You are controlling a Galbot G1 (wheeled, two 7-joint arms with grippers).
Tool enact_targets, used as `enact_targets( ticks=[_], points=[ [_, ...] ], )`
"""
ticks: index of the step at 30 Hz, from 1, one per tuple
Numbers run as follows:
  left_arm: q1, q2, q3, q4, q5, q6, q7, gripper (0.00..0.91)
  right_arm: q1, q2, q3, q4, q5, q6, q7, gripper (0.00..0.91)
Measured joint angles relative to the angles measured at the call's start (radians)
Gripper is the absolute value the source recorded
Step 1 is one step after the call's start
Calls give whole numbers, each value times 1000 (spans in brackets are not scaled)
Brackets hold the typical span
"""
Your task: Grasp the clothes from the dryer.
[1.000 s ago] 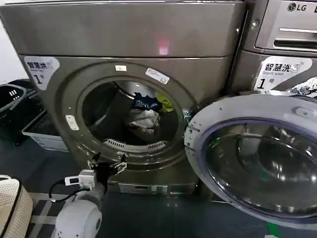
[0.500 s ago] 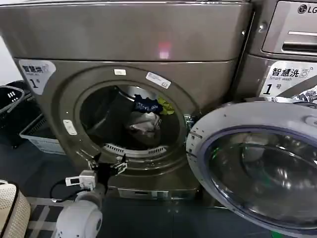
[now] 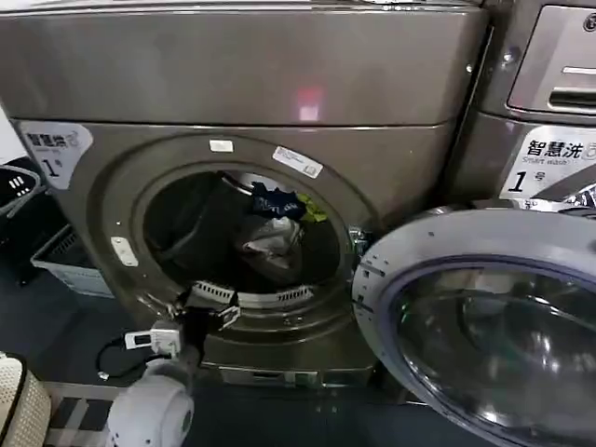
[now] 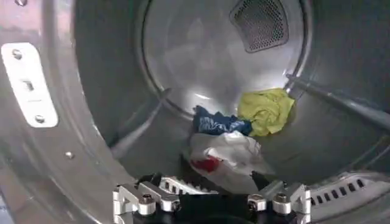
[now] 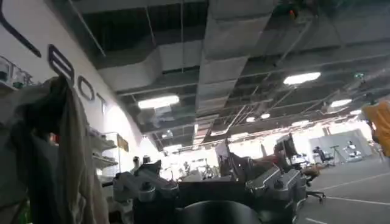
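L gripper (image 3: 201,312) wide open at dryer (image 3: 251,84) rim, clothes (image 4: 234,137) inside, apart

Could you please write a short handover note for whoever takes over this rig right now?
Left gripper: open, empty, at the lower lip of the porthole, facing the drum.
Right gripper: away from the machine, pointing into the room, holding nothing.
The clothes: a green, a navy and a white piece heaped on the drum floor of the dryer, untouched.
Door: swung open to the right.
Done: approach to the opening.
Left: reach in, close on the heap, pull it out.
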Motion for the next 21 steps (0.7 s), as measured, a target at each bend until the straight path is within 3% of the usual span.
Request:
enact_targets(
  ticks=[21],
  points=[
    [-64,-26,-2,57,52,0,15,907,-1,7,-6,-6,-16,42,-2,907]
  ],
)
